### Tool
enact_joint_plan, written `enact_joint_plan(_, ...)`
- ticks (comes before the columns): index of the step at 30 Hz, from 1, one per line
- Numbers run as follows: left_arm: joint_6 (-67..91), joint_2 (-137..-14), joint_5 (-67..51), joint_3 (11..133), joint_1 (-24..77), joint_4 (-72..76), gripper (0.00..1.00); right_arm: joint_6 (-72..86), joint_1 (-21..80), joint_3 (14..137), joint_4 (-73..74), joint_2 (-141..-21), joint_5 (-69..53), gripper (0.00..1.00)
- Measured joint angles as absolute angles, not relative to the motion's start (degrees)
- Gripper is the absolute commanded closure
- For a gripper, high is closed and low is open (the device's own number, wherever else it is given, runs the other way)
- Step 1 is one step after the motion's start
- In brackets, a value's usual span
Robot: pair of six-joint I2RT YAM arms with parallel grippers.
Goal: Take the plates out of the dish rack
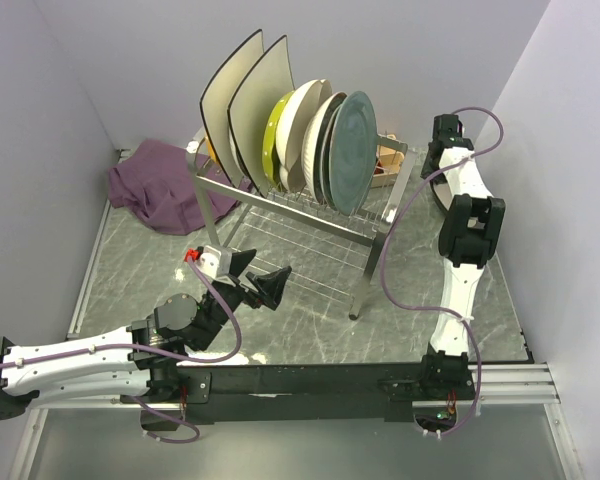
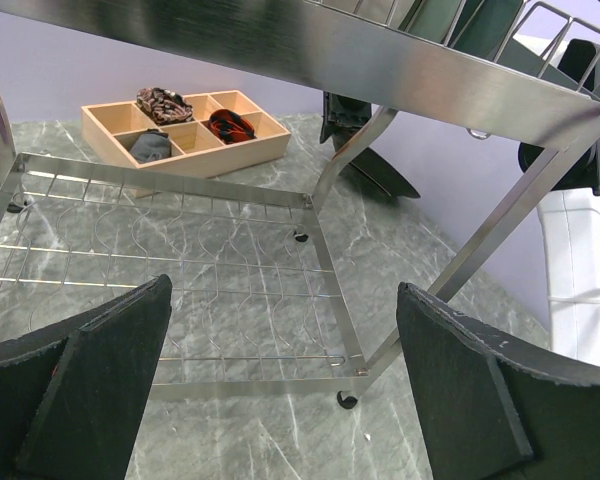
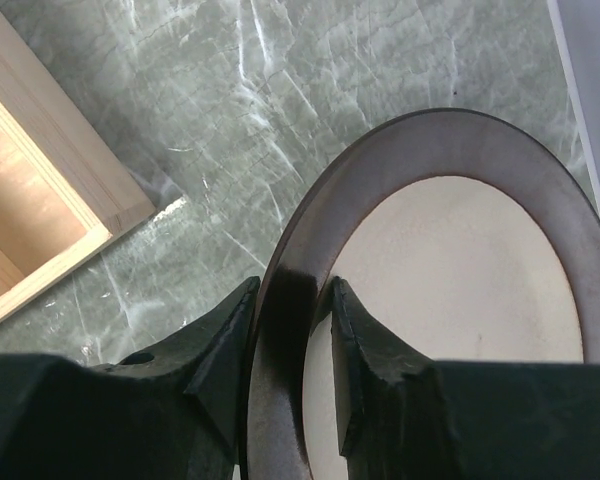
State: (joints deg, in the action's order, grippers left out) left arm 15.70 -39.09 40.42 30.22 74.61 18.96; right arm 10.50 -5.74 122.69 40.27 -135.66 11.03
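The right gripper sets its fingers on either side of the dark rim of a brown-rimmed plate. Whether they pinch it or merely straddle it cannot be told. The marble table lies beyond the fingertips, and a wooden box is off to their left. The left gripper has its fingers spread wide with nothing between them. The lower wire shelf of the dish rack is just ahead of them, and its top rail passes overhead, where a row of plates stands on edge.
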Motion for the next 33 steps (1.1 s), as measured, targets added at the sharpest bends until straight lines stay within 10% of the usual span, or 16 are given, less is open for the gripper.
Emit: enact_joint_plan(33, 15.7, -37.7, 40.4, 30.2, 74.6, 18.9, 0.0, 15.1, -5.8, 110.5, 30.4, -131.9, 2.2, 0.46)
